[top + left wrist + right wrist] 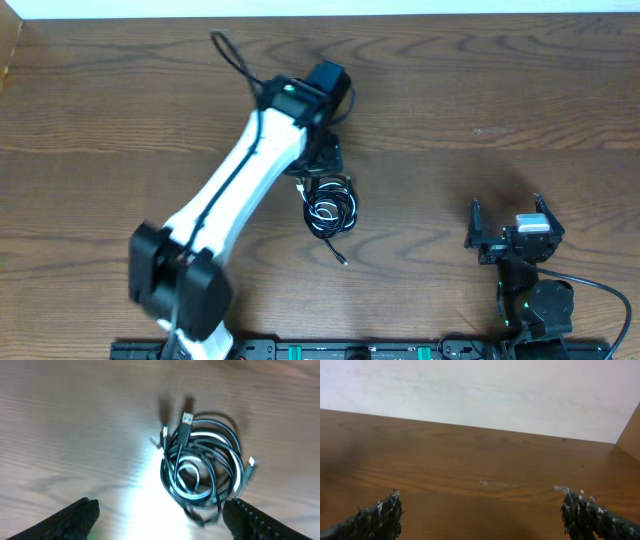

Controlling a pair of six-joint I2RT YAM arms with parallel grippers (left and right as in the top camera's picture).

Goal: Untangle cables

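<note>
Your left gripper (161,519) hangs over the middle of the table (120,120) with its fingers (75,517) spread wide and nothing clamped. The black cable (235,445) and the white cable (190,464) lie coiled together in one tangled bundle just ahead of those fingers, with a metal plug (186,420) sticking out at the far side. Your right gripper (507,215) sits well apart, near the right front edge, its jaws wide apart over bare wood.

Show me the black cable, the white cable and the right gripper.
black cable (171,485), left wrist view, coil's lower left edge
white cable (207,436), left wrist view, upper arc
right gripper (481,496), right wrist view, midway between fingertips
</note>
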